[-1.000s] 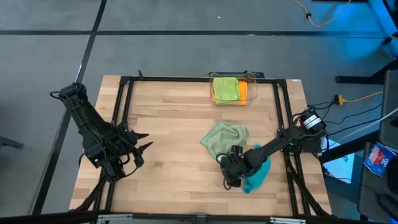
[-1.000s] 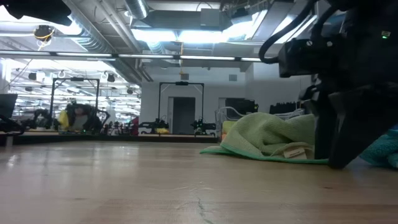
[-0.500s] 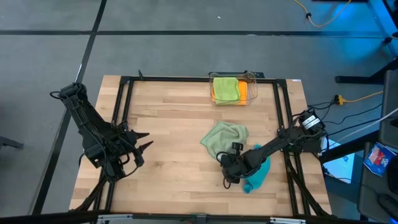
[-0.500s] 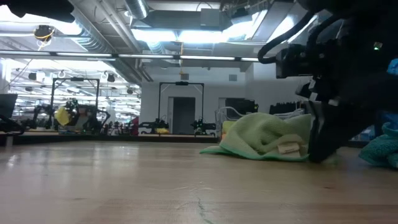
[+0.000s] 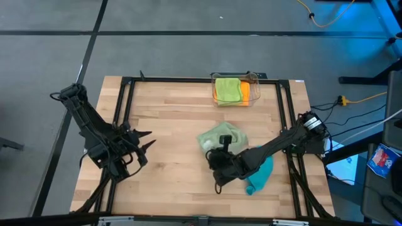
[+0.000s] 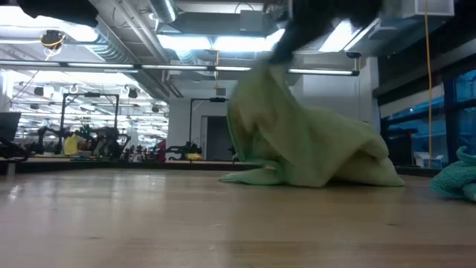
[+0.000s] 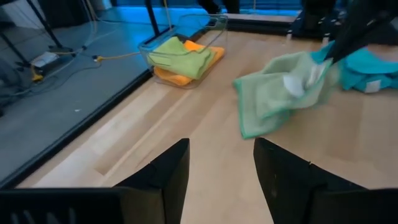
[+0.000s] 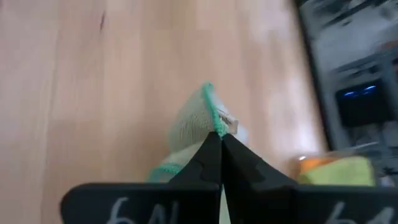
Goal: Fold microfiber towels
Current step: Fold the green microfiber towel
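Note:
My right gripper (image 5: pixel 220 150) is shut on the pale sage green towel (image 5: pixel 220 137), which stands up in a peak (image 6: pixel 260 78) with its lower folds on the wood (image 6: pixel 320 175). The teal towel (image 5: pixel 260 175) lies crumpled on the table just right of it. A lime green towel (image 5: pixel 227 88) rests folded on an orange one (image 5: pixel 245 93) inside the clear bin. My left gripper (image 5: pixel 142 143) waits open at the table's left, touching nothing. My right gripper pinches the sage towel's hemmed edge (image 8: pixel 211 118) between its two shut fingers (image 8: pixel 205 163), right beside the white tag (image 8: pixel 229 123). That edge is raised off the table. The rest of the cloth drapes down from it and lies on the wood.
The clear plastic bin (image 5: pixel 252 80) stands at the table's far edge. A black frame rail (image 5: pixel 188 80) runs around the tabletop. Bare wood (image 5: pixel 169 119) lies between my two arms.
My right gripper has shut on the sage towel's edge near the teal towel, then risen and gone toward the table's left, turning as it went. The towel's gripped edge has come up into a peak and the cloth has shifted left; its lower part stays on the table.

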Robot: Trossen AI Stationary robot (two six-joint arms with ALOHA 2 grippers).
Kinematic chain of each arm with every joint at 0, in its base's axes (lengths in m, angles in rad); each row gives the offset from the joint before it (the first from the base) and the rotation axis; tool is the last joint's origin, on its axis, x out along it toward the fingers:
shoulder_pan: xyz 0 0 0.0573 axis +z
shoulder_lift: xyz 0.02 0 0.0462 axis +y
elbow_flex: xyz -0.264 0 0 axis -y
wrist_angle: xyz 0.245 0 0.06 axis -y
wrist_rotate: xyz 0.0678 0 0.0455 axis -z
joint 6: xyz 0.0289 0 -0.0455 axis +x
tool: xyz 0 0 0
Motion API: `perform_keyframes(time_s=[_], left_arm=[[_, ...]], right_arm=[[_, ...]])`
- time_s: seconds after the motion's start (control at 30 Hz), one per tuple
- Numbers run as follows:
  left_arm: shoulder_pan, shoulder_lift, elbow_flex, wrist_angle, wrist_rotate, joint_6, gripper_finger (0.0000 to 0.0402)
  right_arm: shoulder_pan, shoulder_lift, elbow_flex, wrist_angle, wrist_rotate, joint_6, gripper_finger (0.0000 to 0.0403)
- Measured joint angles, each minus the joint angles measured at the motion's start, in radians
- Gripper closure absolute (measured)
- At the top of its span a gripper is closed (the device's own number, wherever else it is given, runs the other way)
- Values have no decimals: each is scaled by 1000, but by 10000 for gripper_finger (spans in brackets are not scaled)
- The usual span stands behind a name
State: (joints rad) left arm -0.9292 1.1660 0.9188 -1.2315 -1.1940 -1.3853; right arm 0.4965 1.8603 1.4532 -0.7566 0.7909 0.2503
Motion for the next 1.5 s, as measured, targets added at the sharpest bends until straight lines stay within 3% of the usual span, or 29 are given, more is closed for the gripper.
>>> perform_keyframes(time_s=[0.23,0.4,0.47,0.67,0.8,1.0,1.23,1.37,1.5], left_arm=[[98,0,0,56,54,140,230],[189,0,0,213,-54,321,230],[231,0,0,307,-46,426,230],[370,11,0,622,221,820,230],[425,32,0,725,341,998,230],[474,63,0,686,366,1025,230],[509,121,0,666,513,1016,230],[505,138,0,671,518,998,230],[489,120,5,666,455,1002,230]], right_arm=[[0,0,141,-6,135,-98,401],[-2,0,210,-2,172,-171,402],[-2,-1,230,2,180,-204,402],[-2,-2,316,4,203,-313,402],[-2,-2,376,4,203,-359,402],[3,-3,471,3,203,-437,403],[6,-3,592,4,203,-471,403],[6,-5,610,0,204,-471,403],[6,-5,601,-36,204,-447,403]])
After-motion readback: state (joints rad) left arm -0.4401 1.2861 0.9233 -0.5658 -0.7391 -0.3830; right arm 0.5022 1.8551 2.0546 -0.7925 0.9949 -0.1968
